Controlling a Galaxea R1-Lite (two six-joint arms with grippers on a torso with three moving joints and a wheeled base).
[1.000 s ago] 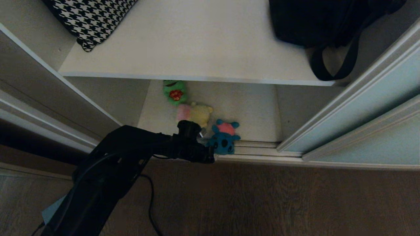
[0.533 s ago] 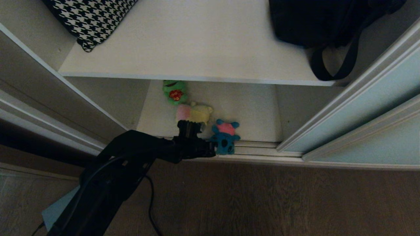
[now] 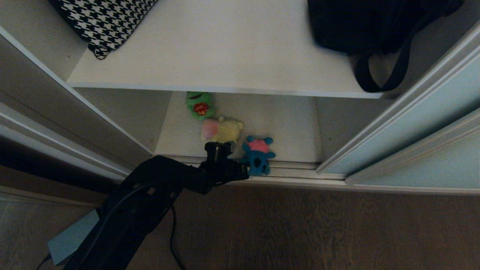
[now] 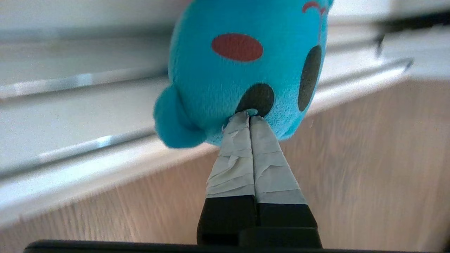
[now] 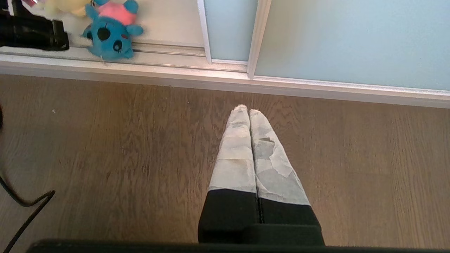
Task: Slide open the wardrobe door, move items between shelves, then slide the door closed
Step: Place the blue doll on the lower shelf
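The left arm reaches low and level toward the wardrobe's bottom track, its gripper pinched tight on the blue toy's fabric at the lower shelf's front edge. The right gripper, closed and empty, hangs over the floor.

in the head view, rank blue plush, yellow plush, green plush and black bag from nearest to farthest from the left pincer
1. Blue plush: at the left pincer tips, on the door track.
2. Yellow plush: just behind, lower shelf.
3. Green plush: deeper in, under the upper shelf's edge.
4. Black bag: upper shelf, right.

Dim light. Brown wood-grain plank floor runs up to off-white wardrobe sill with metal track. Plain pale inner side wall at left.
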